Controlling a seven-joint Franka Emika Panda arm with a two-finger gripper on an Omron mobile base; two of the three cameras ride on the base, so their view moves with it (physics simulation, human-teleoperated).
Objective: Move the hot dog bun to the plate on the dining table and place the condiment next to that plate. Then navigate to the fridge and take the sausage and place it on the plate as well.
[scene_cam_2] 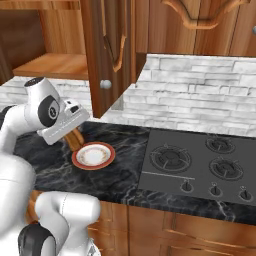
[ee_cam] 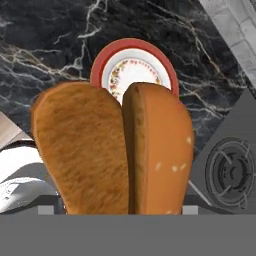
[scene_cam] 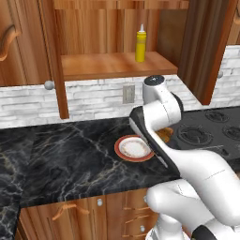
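The hot dog bun (ee_cam: 112, 150), tan-orange and split lengthwise, sits right in front of the hand camera, and my gripper (scene_cam_2: 70, 131) is shut on it. It hangs tilted under the hand (scene_cam_2: 75, 140) just above the black counter; the arm partly hides the bun (scene_cam: 164, 135) in the left base view. My fingertips are hidden behind it. The yellow condiment (scene_cam: 140, 44) stands upright on the open cabinet's wooden shelf (scene_cam: 103, 65), above and behind the arm. The plate, the dining table, the fridge and the sausage are out of view.
A white plate with a red-orange rim (scene_cam_2: 93, 155) (scene_cam: 134, 148) (ee_cam: 134, 70) lies on the black marble counter (scene_cam: 61, 154) below the bun. A black stove (scene_cam_2: 200, 165) is to the right. Open wooden cabinet doors (scene_cam_2: 107, 55) (scene_cam: 206, 51) hang over the counter.
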